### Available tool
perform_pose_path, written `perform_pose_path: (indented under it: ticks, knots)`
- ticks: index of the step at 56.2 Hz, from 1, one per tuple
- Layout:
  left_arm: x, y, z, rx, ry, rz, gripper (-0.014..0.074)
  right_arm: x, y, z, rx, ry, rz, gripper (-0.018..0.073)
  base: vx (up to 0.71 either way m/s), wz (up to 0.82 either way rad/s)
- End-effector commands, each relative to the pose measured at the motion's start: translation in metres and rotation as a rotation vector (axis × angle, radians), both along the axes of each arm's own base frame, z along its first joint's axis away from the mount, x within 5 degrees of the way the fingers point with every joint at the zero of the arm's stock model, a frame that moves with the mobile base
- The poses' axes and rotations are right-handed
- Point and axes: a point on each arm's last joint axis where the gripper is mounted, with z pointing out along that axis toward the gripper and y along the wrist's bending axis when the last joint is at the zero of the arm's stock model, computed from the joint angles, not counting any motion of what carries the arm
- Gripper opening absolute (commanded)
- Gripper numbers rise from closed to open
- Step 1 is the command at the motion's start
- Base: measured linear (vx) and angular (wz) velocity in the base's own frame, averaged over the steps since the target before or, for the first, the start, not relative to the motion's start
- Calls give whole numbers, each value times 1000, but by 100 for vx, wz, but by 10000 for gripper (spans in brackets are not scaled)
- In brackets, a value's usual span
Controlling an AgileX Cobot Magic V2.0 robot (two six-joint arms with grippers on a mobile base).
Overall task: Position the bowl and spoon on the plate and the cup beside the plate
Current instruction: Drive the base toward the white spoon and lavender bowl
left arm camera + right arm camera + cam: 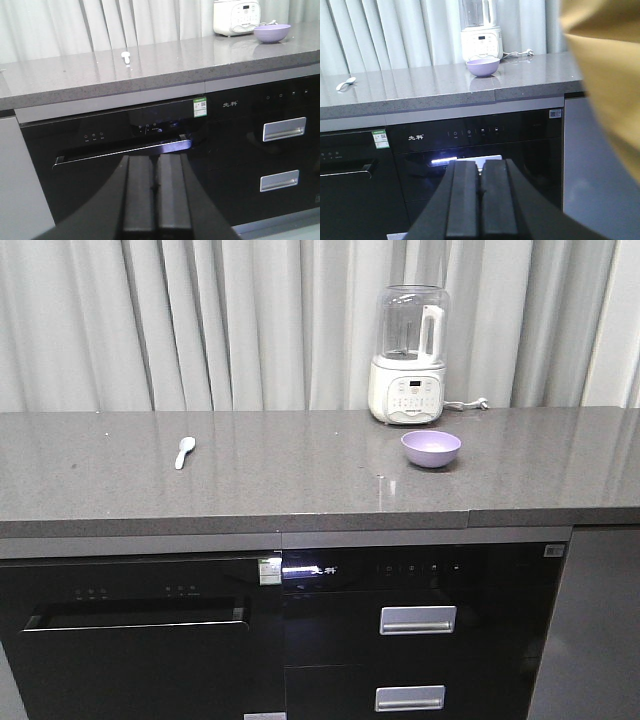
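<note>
Worktop carrying blender, bowl and spoon.
The lavender bowl sits upright just in front of the blender (right of centre); the spoon lies well apart to the left. Left jaws and right jaws are both clenched on nothing.

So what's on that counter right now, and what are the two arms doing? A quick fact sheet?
counter: grey, glossy
spoon: lying at left, alone
bowl: upright at right, empty, in front of the blender
blender: white, at back
plate, cup: not in view
left end effector: shut, holding nothing
right end effector: shut, holding nothing
</note>
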Motion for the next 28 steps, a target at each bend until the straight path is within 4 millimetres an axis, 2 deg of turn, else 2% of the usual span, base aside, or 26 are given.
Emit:
perform_pose_path:
  ticks: [1, 28]
  knots:
    - [-2, 1, 16, -26, -119, 3, -6, 0, 1, 7, -12, -84, 4, -8, 0, 0]
    - [-2, 1, 16, -26, -119, 3, -6, 0, 1, 7, -12, -84, 4, -8, 0, 0]
